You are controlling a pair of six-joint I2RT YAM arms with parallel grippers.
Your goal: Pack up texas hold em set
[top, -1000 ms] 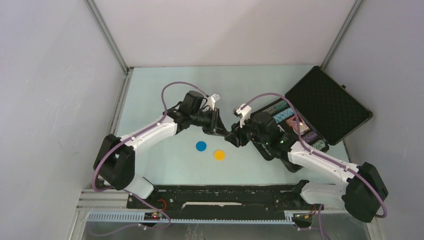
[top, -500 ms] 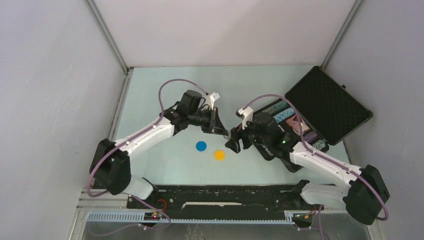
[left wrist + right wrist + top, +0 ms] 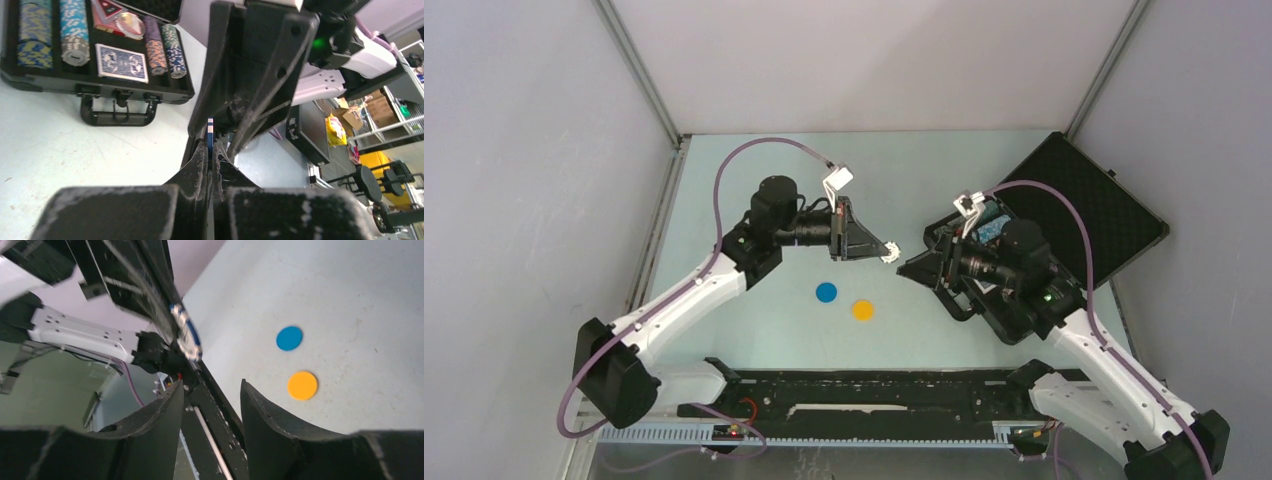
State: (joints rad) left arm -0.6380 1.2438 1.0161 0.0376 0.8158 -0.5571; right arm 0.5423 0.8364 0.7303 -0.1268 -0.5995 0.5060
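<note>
Top external: left jaws pinch one chip [image 3: 889,257]; right jaws parted, empty; blue disc [image 3: 826,292], yellow disc [image 3: 862,310].

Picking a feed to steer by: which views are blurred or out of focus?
Top external: sharp, evenly lit. Left wrist: left fingers soft up close, case crisp. Right wrist: chip smeared, right fingers soft, blue disc clear.
</note>
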